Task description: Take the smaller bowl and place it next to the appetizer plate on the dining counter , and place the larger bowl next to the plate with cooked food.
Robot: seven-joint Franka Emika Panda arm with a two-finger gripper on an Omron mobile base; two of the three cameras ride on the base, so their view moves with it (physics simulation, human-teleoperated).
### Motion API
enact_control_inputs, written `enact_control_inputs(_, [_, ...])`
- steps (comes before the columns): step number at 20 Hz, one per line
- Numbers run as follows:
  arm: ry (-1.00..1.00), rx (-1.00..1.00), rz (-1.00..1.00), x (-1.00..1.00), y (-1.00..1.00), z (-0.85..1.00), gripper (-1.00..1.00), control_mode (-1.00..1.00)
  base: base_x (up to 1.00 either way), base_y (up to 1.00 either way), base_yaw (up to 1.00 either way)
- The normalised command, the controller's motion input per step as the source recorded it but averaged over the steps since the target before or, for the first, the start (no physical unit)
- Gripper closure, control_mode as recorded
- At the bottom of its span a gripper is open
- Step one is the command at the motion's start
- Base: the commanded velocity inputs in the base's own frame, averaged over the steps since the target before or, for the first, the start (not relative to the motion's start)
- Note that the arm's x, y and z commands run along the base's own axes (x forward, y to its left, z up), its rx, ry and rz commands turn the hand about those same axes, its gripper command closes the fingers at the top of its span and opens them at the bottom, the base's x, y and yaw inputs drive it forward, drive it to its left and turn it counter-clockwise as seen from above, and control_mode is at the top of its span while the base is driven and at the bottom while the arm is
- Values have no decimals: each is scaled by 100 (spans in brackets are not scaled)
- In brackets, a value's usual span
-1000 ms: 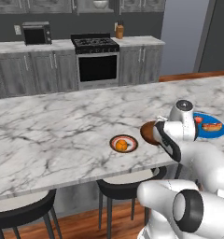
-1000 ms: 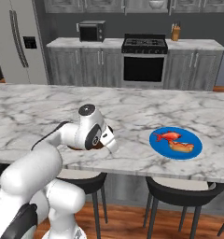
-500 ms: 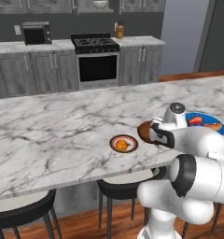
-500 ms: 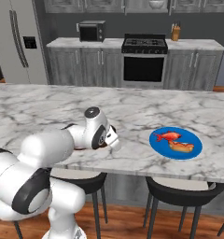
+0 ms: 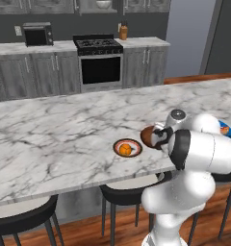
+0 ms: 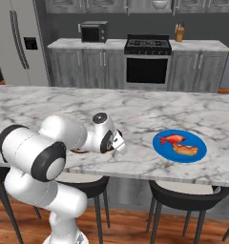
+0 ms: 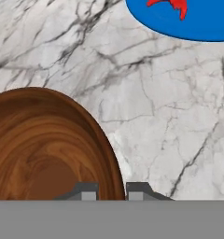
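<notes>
One hand [image 7: 111,189], its two tips clamped on the rim of the smaller bowl [image 7: 48,149], carries it low over the counter [image 5: 55,139], just right of the appetizer plate [image 5: 127,148]. Rigid, glossy wood: probably light but slippery, so the thin rim is the sensible hold; the rounded wall offers none.
</notes>
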Motion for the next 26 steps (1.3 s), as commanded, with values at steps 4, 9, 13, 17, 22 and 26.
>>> enact_control_inputs(4, [0,0,0,35,-7,-21,100,-100,0,0,0])
enact_control_inputs(9, [0,0,0,31,-9,-7,-100,-100,0,0,0])
enact_control_inputs(13, [0,0,0,8,-6,0,-100,-100,0,0,0])
enact_control_inputs(17, [-5,0,0,-40,3,75,-100,-100,0,0,0])
enact_control_inputs(22, [-11,0,0,-77,9,100,-100,-100,0,0,0])
enact_control_inputs(26, [-5,0,5,-100,3,100,-100,-100,0,0,0])
